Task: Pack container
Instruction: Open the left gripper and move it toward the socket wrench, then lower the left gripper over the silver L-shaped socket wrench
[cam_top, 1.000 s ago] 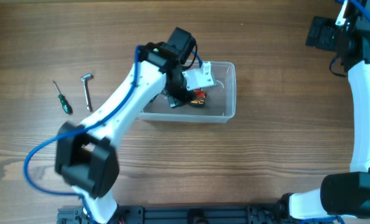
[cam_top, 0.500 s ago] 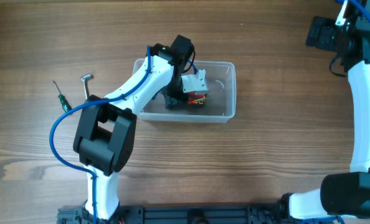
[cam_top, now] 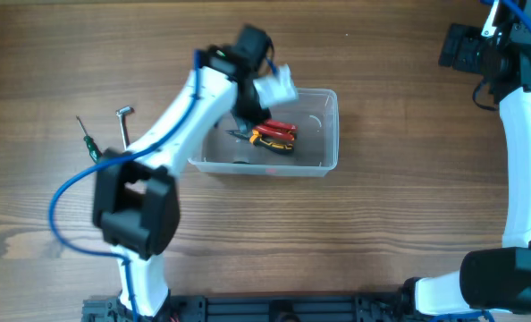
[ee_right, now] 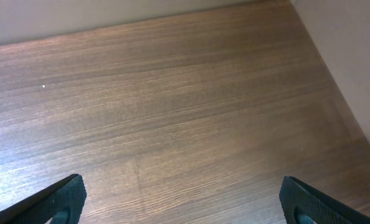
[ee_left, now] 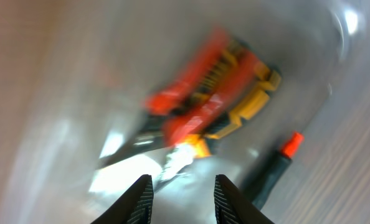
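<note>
while my left gripper (ee_left: 184, 202) hangs over the container (cam_top: 330, 134) at the middle of the wooden table (ee_right: 172, 93), its fingers stand a little apart, holding nothing. red and yellow pliers (cam_top: 274, 136) lie inside the tub beside a dark tool (ee_left: 278, 163) with an orange tip. my right gripper (ee_right: 185, 202) is spread wide at the far right. a green screwdriver (cam_top: 89, 141) and a metal wrench (cam_top: 125, 130) lie left of the container.

No legible text, label, brand, number or sign is found in any view. The handles of the pliers (ee_left: 216, 93) inside the container (cam_top: 331, 134) show colour only (the left wrist view is blurred by motion). The bench (cam_top: 382, 224) surface shows plain wood grain, unmarked.
</note>
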### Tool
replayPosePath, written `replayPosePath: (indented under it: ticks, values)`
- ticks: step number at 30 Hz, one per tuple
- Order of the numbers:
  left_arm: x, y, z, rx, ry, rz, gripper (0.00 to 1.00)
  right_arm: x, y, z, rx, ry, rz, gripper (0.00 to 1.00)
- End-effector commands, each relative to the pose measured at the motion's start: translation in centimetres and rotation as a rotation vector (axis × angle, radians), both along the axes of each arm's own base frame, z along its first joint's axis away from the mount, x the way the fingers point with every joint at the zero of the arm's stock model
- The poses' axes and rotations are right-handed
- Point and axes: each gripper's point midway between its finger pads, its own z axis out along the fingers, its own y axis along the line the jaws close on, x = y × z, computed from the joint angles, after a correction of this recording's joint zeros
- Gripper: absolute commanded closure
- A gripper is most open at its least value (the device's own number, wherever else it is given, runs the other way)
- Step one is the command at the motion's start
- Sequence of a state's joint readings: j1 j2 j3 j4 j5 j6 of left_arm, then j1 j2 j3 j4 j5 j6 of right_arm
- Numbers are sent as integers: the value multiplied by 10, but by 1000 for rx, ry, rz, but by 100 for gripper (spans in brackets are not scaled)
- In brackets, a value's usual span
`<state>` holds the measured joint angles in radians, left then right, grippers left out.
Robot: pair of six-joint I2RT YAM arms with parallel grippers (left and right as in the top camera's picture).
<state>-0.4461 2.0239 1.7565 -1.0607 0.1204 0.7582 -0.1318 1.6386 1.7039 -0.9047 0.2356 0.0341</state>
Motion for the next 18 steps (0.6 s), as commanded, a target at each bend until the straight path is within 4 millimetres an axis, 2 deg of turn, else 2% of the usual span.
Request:
replayPosePath:
  ticks: [1,3,4,7,12,15,18]
  values:
    - [36,38,98,-169,-168,336,65,2,1,-3,16,-1,-10,0]
    - [45,78,115,-203,-186,530,61,2,1,-3,16,-1,-11,0]
    - [49,104,118,-209,-181,667,61,2,1,-3,16,-1,-10,0]
    - [46,174,108,-192,-113,989,63,2,1,-3,16,-1,-10,0]
    - [22,274,93,-147,-23,1279,59,2,1,-3,16,-1,-11,0]
    - [13,301,86,-155,1,1393,62,2,1,-3,16,-1,-10,0]
    - [3,308,68,-136,47,1420,62,2,1,-3,16,-1,-10,0]
